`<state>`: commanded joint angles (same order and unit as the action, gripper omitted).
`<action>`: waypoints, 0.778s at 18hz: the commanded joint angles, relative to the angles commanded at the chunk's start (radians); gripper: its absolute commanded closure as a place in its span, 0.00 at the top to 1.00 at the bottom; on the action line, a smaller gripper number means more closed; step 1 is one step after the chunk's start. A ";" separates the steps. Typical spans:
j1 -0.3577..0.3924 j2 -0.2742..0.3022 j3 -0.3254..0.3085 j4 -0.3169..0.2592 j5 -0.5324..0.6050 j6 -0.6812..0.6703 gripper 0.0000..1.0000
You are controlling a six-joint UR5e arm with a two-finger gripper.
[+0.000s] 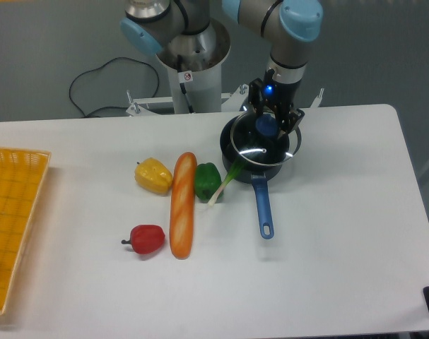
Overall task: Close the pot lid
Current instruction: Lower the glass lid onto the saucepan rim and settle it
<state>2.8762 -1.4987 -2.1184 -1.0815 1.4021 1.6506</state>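
Note:
The pot [237, 161] is a small black saucepan at the back middle of the white table, its blue handle [261, 207] pointing toward the front. The pot lid [251, 147], clear glass with a metal rim, hangs just over the pot and covers most of its opening, set slightly to the right. My gripper [268, 125] comes down from above and is shut on the lid's blue knob [266, 126]. A green leek [226, 181] sticks out from under the lid over the pot's left rim.
Left of the pot lie a green pepper [207, 180], a long baguette [182, 203], a yellow pepper [153, 175] and a red pepper [148, 239]. A yellow basket [13, 219] sits at the left edge. The robot base [194, 67] stands behind the table.

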 joint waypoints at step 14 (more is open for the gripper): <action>-0.029 -0.001 -0.008 0.009 -0.002 -0.048 0.42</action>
<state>2.8471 -1.5002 -2.1261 -1.0723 1.4005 1.6030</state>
